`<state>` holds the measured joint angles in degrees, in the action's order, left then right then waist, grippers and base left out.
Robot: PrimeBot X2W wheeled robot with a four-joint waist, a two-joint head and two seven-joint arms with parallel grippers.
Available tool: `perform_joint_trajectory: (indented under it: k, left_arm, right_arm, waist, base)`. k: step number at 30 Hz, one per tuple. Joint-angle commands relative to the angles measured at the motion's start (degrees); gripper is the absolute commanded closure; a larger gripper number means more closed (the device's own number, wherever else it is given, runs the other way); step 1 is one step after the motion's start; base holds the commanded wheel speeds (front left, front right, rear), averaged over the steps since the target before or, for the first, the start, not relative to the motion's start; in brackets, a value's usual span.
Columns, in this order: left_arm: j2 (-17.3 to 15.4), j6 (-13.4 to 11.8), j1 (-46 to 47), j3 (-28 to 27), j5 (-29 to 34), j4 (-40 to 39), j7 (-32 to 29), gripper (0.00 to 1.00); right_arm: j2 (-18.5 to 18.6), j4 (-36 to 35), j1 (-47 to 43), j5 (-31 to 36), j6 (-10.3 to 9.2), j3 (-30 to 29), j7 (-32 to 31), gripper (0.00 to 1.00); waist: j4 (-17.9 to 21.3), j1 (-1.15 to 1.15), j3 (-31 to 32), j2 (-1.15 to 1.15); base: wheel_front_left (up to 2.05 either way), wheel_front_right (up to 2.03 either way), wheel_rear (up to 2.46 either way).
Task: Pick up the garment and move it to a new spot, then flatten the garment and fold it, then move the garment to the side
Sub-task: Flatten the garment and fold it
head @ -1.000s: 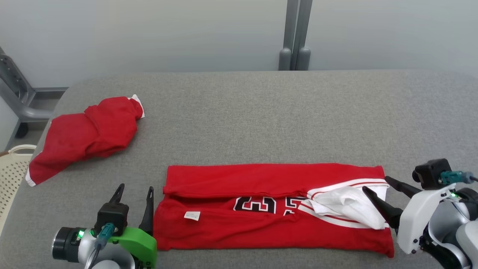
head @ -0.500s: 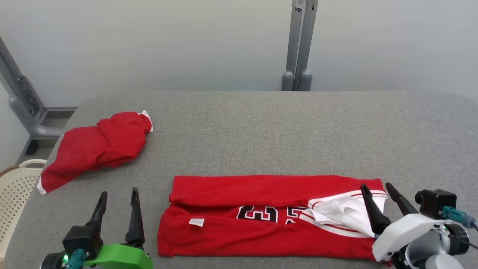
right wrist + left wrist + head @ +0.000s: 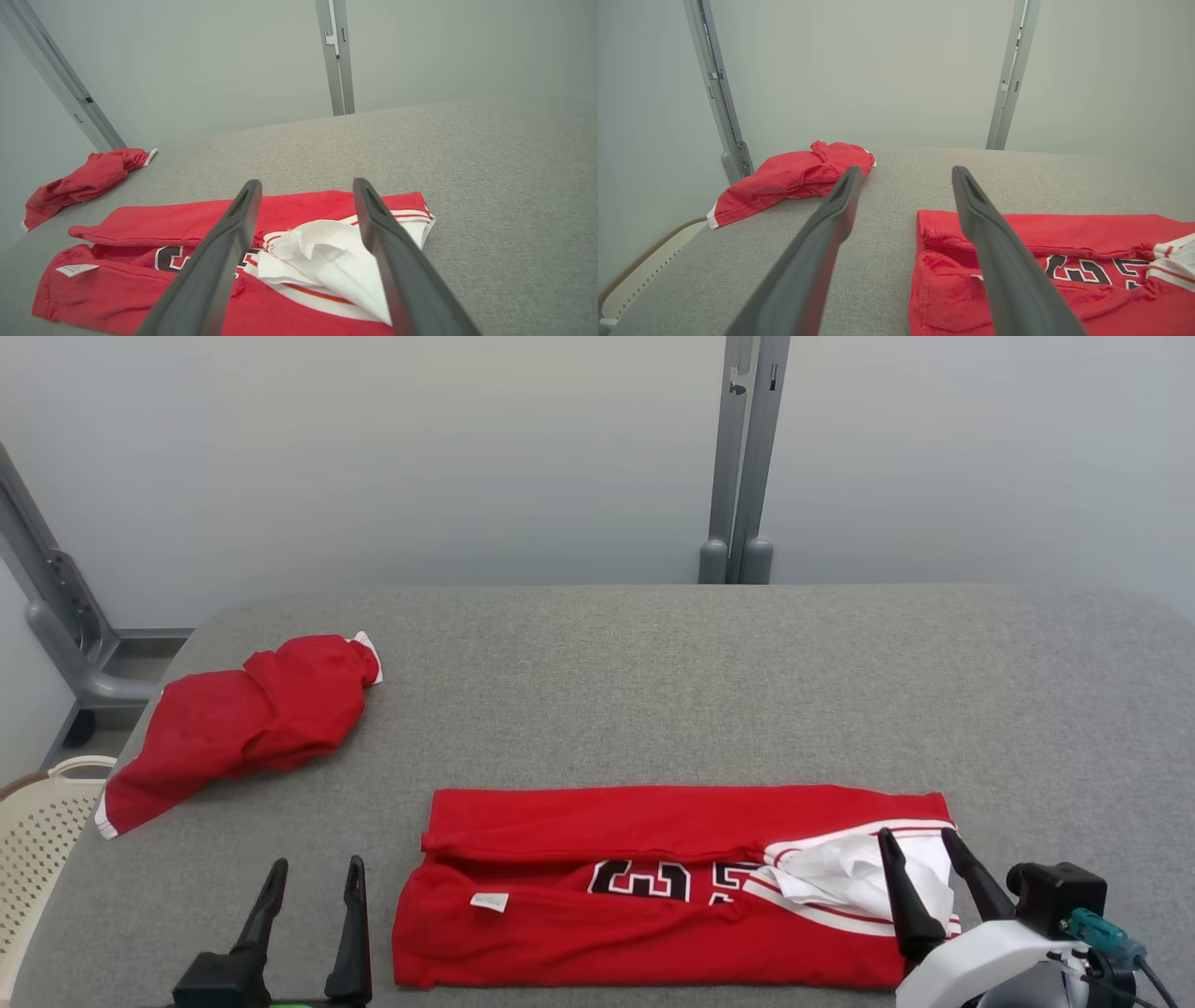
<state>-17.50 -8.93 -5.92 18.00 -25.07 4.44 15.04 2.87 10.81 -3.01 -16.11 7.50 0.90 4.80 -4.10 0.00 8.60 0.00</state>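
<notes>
The grey fabric-covered table [image 3: 653, 691] spans the work area, with a grey wall and a vertical metal post [image 3: 742, 457] behind its far edge. The garment [image 3: 653, 821], a red jersey, lies flat along the near edge of the table, right of centre, with its long axis running left to right. Its far portion is folded toward the near side, and black-and-white numerals show partly in the gap between the folds. At its right end a white section with red stripes [image 3: 840, 877] is bunched and turned outward. A second red garment [image 3: 243, 728] lies crumpled at the far left of the table, well apart from the jersey. A cream perforated basket [image 3: 37, 821] stands beyond the left edge of the table. The right gripper [image 3: 915, 833] is released and empty, with its fingers spread on either side of the white section; contact with the cloth cannot be determined. The left gripper [image 3: 317, 863] is likewise released and empty, positioned just beside the left end of the jersey. A small white label [image 3: 489, 902] lies on the near-left part of the jersey.
</notes>
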Motion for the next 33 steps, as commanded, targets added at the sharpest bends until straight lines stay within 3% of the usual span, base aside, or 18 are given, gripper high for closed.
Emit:
perform_joint_trajectory:
  k: [1, 9, 26, 33]
  left_arm:
    - [-0.4, 0.5, -1.0, 0.1, 0.9, 0.7, 0.1, 0.00]
    - [1.6, 2.2, -1.8, -0.5, 1.9, 6.0, 0.1, 0.00]
    - [3.7, 4.2, -1.3, -3.5, 4.2, 7.7, 0.1, 0.00]
    - [4.0, 5.0, -0.9, -3.6, 5.5, 8.2, 0.1, 0.00]
  right_arm:
    - [0.1, 0.4, -0.8, 0.2, -0.02, 0.3, 1.0, 0.00]
    - [0.2, 4.5, -1.4, 3.9, -0.02, 3.9, 1.7, 0.00]
    - [0.1, 5.0, -0.6, 4.7, -0.02, 3.9, 0.9, 0.00]
    - [0.1, 3.3, 0.7, 7.0, -0.02, 1.2, -5.0, 0.00]
  waist:
    - [0.2, 0.00, 0.1, 0.00]
    - [0.7, 0.00, 0.8, 0.00]
    - [0.7, 0.00, 0.8, 0.00]
    - [0.7, 0.00, 0.5, 0.00]
  base:
    - [0.00, 0.00, 0.00]
    - [0.00, 0.00, 0.00]
    - [0.00, 0.00, 0.00]
    - [0.00, 0.00, 0.00]
